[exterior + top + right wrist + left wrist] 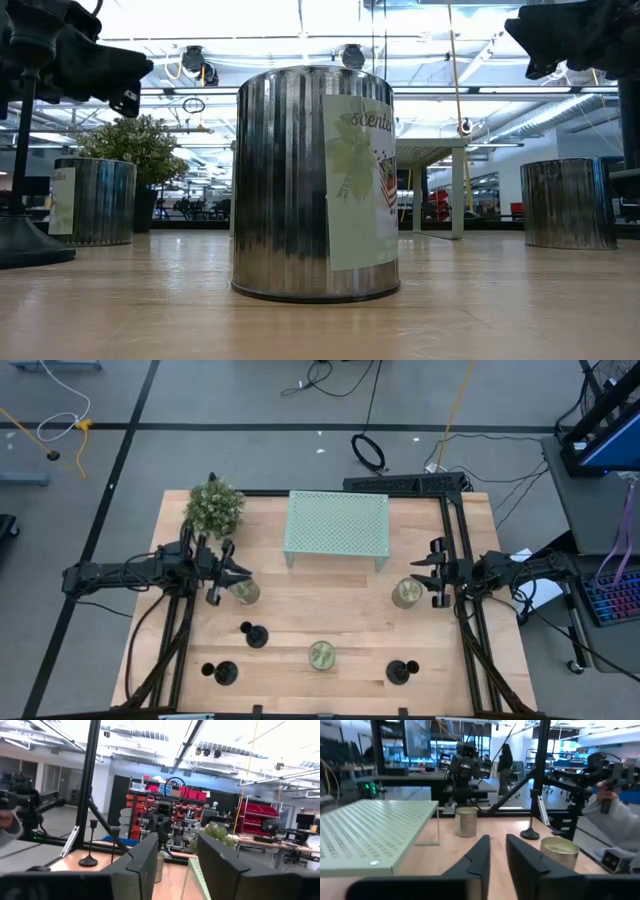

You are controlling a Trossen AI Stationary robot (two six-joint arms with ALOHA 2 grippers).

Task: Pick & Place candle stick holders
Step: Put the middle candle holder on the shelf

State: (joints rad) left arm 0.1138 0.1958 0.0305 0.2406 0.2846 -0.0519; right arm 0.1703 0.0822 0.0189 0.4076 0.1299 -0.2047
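Three matte-black candle stick holders stand upright on their disc bases on the wooden table: one left of centre (pixel 255 633), one at the near left (pixel 224 672), one at the near right (pixel 401 672). One of them shows at the left edge of the low view (pixel 20 235). My left gripper (pixel 228 572) is open and empty above the table's left side, beside a greenish-gold jar (pixel 243 591); its fingers show apart in its wrist view (pixel 497 852). My right gripper (pixel 432 572) is open and empty at the right side, beside another jar (pixel 407 593); it also shows in its wrist view (pixel 177 860).
A third jar (pixel 321 656) stands at the near middle, right before the low camera (pixel 315 185). A pale green perforated stand (pixel 337 525) and a small potted plant (pixel 214 506) are at the far side. A person's arm (pixel 615 815) shows beyond the table's near side.
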